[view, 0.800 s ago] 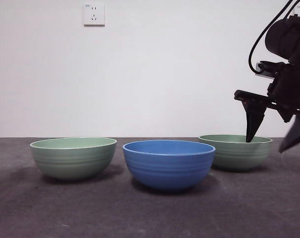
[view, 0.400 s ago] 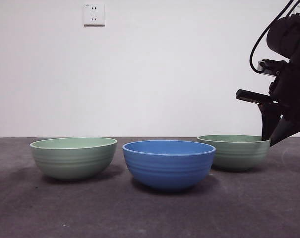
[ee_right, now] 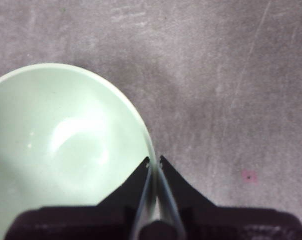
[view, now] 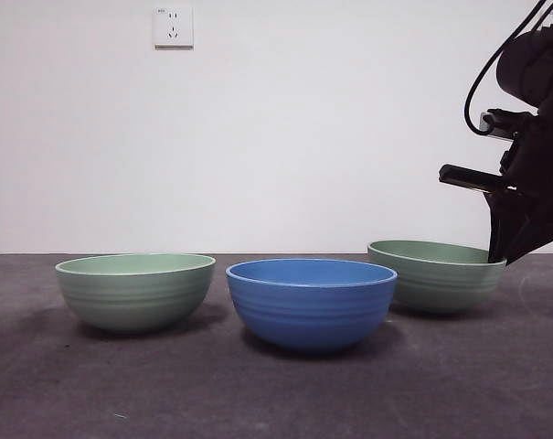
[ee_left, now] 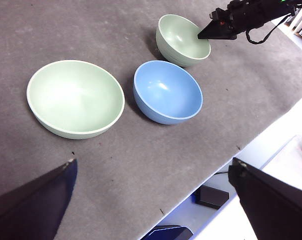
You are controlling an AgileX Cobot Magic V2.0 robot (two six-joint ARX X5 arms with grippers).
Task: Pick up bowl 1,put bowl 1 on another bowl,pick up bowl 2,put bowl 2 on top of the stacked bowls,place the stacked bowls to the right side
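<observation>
Bowl 1: rightmost on the counter, rim pinched between the jaws of the right gripper, slightly tilted, lift apparently just starting. Blue bowl in the middle and bowl 2 at the far end both empty, unstacked. Left gripper wide apart, waiting above; every stacking step remains.

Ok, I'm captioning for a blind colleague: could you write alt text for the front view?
The right gripper pinches the rim of bowl 1, tilting it, at the right end of the table. The blue bowl sits in the middle and bowl 2 on the left.
</observation>
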